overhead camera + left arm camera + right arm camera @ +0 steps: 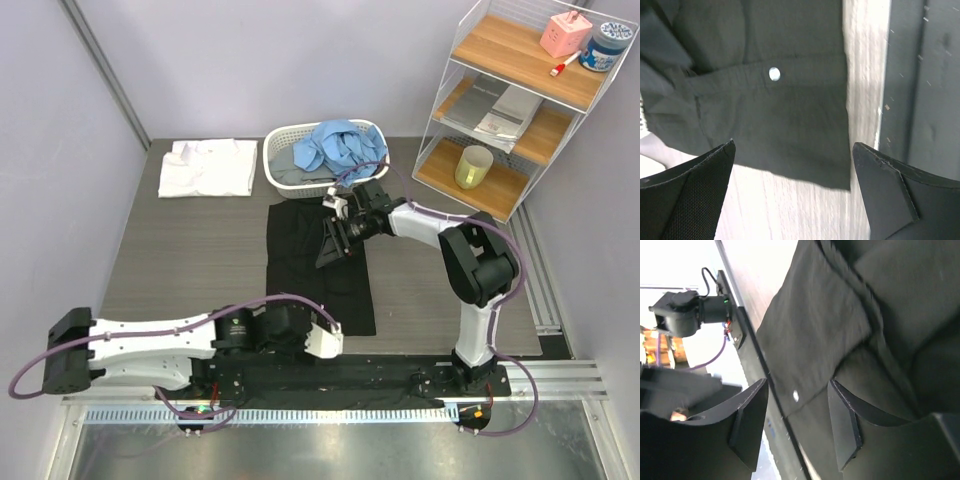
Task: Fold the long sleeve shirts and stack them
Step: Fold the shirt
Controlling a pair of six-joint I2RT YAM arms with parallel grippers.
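One shirt (320, 275) is laid mid-table (190, 260). Behind it a basket (272, 152) is set, holding a second shirt (345, 145), perhaps over other cloth. A third shirt (208, 167) is placed left of the basket.

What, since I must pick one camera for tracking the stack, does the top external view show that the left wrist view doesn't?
Only top external: the folded white shirt at the far left, the basket holding the light blue shirt, the wire shelf, and the right gripper down at the black shirt.
Only left wrist: a small white button near the shirt's hem corner, framed by the wide-open left gripper.
Both: the black shirt and the grey table.
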